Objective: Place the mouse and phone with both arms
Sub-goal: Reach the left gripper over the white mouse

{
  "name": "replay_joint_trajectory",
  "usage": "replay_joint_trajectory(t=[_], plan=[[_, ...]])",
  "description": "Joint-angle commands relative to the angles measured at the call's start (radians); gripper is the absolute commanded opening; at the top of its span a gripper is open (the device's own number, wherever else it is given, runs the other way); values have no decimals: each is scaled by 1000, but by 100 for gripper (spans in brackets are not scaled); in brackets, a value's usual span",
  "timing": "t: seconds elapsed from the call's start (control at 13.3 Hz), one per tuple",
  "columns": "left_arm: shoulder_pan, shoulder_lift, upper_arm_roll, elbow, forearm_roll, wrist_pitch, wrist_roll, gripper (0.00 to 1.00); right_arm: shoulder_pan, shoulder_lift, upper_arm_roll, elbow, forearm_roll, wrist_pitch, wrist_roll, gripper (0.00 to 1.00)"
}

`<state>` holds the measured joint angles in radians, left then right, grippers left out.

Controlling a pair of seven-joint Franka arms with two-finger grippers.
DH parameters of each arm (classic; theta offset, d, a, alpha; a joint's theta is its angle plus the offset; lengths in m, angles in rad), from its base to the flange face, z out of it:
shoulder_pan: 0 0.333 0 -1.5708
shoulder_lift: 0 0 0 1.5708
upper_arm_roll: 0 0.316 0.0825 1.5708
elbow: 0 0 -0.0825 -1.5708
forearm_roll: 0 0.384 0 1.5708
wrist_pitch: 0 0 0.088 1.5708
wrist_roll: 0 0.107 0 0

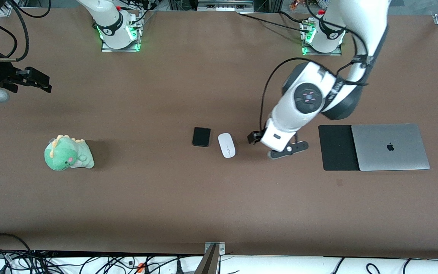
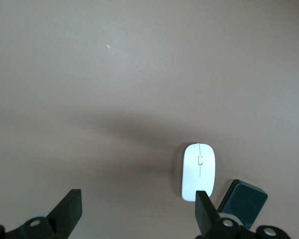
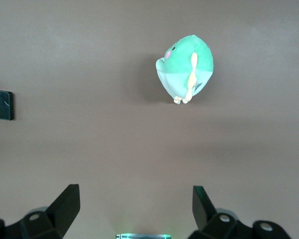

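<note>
In the middle of the table, the mouse [image 1: 227, 145] and phone [image 1: 201, 136] lie untouched, side by side. Left gripper [image 1: 278, 146] hovers open beside the mouse; right gripper [image 1: 32, 80] waits open at its table end. Both placements remain.

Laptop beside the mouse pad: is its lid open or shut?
Shut. The laptop lies flat, its lid down with the logo facing up, overlapping the black mouse pad; no screen or keyboard shows.

Glossy white plastic mouse [image 1: 227, 145], smooth black phone [image 1: 201, 136], plush cloth dinosaur [image 1: 68, 153], matt brown table [image 1: 165, 198], brushed-metal laptop [image 1: 390, 146].
</note>
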<state>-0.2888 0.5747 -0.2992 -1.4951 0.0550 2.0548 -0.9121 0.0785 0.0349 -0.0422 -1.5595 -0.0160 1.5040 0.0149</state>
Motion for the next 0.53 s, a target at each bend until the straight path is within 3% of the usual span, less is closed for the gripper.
replay_joint_trajectory(t=[0.0, 0.22, 0.45], plan=[[-81, 146, 14, 139, 90, -16, -126, 100, -2, -3, 2, 1, 11, -8, 0, 100], [-122, 221, 18, 188, 92, 42, -180, 100, -2, -3, 2, 1, 11, -8, 0, 100], [-206, 266, 90, 197, 92, 108, -255, 100, -2, -3, 2, 1, 11, -8, 0, 100]])
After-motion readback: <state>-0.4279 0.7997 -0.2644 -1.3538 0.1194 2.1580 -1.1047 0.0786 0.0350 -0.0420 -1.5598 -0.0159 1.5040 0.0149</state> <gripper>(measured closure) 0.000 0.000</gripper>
